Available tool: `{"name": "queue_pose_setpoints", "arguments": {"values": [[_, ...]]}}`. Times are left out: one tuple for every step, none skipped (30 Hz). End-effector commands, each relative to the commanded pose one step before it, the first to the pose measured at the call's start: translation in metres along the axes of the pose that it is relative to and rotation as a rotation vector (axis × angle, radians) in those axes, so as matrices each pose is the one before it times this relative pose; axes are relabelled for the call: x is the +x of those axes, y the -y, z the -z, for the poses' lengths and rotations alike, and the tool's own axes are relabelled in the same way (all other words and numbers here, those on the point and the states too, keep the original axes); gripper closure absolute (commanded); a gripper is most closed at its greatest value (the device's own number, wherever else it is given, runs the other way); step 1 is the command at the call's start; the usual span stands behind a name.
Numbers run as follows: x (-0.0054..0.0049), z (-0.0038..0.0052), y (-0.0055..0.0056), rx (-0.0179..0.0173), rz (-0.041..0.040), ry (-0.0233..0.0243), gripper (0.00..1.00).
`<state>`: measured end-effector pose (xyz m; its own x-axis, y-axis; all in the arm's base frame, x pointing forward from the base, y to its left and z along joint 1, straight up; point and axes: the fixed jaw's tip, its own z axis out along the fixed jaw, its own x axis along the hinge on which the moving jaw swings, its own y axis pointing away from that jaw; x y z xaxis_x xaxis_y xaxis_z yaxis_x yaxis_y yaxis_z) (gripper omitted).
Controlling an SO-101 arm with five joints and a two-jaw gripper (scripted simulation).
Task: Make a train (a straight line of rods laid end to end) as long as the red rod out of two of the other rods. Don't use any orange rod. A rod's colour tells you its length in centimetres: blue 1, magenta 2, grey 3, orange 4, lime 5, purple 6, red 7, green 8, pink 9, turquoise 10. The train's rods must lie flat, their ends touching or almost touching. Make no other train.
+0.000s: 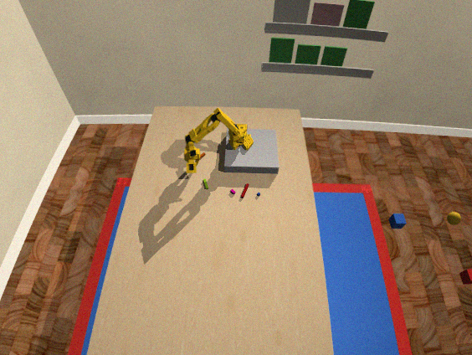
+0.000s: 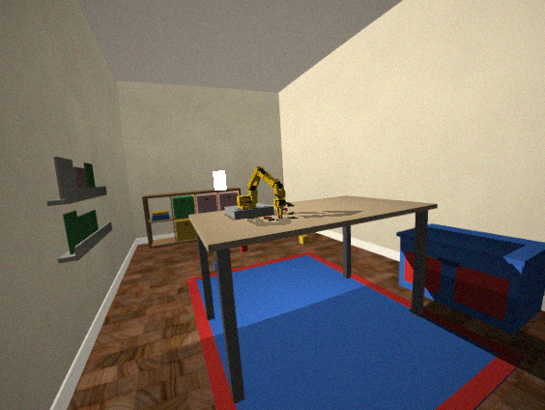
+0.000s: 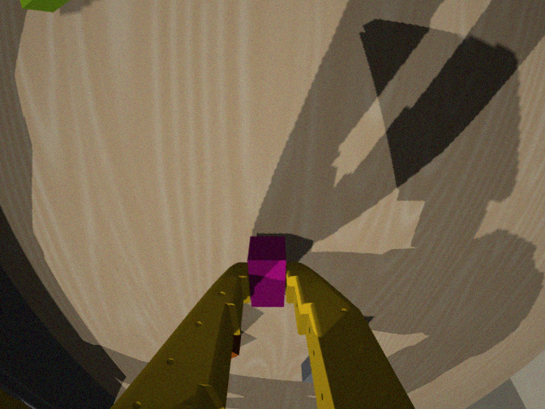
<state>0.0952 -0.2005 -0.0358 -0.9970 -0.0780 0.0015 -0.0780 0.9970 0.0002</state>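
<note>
Gripper [image 3: 268, 286]: clamped on 1 magenta rod [image 3: 266, 273].
Lime rod [image 1: 205, 183]: just beside, toward the table's front edge.

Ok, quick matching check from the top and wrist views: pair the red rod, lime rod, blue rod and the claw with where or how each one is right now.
Things:
1. red rod
2. lime rod
3. blue rod
4. claw

Places or states:
A. shut on a magenta rod
B. far right end of the row on the table, top view
C. far left end of that row
D. between the loose magenta rod and the blue one

Pairs: 1-D, 2-C, 3-B, 4-A
</note>
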Motion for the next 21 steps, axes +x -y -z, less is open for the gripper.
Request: {"name": "queue_pose_setpoints", "arguments": {"values": [[0.00308, -0.003296, -0.00117, -0.01195, -0.00316, -0.00284, 0.96], [0.00000, 0.000000, 0.00000, 0.00000, 0.00000, 0.00000, 0.95], [0.00000, 0.000000, 0.00000, 0.00000, 0.00000, 0.00000, 0.95], [0.00000, 0.000000, 0.00000, 0.00000, 0.00000, 0.00000, 0.95], [0.00000, 0.000000, 0.00000, 0.00000, 0.00000, 0.00000, 0.94], [0.00000, 0.000000, 0.00000, 0.00000, 0.00000, 0.00000, 0.94], [0.00000, 0.000000, 0.00000, 0.00000, 0.00000, 0.00000, 0.94], [0.00000, 0.000000, 0.00000, 0.00000, 0.00000, 0.00000, 0.94], [0.00000, 0.000000, 0.00000, 0.00000, 0.00000, 0.00000, 0.94], [0.00000, 0.000000, 0.00000, 0.00000, 0.00000, 0.00000, 0.94], [0.00000, 0.000000, 0.00000, 0.00000, 0.00000, 0.00000, 0.94], [0.00000, 0.000000, 0.00000, 0.00000, 0.00000, 0.00000, 0.94], [0.00000, 0.000000, 0.00000, 0.00000, 0.00000, 0.00000, 0.94], [0.00000, 0.000000, 0.00000, 0.00000, 0.00000, 0.00000, 0.94], [0.00000, 0.000000, 0.00000, 0.00000, 0.00000, 0.00000, 0.94], [0.00000, 0.000000, 0.00000, 0.00000, 0.00000, 0.00000, 0.93], [0.00000, 0.000000, 0.00000, 0.00000, 0.00000, 0.00000, 0.93], [0.00000, 0.000000, 0.00000, 0.00000, 0.00000, 0.00000, 0.92], [0.00000, 0.000000, 0.00000, 0.00000, 0.00000, 0.00000, 0.92], [0.00000, 0.000000, 0.00000, 0.00000, 0.00000, 0.00000, 0.91], [0.00000, 0.000000, 0.00000, 0.00000, 0.00000, 0.00000, 0.91]]}}
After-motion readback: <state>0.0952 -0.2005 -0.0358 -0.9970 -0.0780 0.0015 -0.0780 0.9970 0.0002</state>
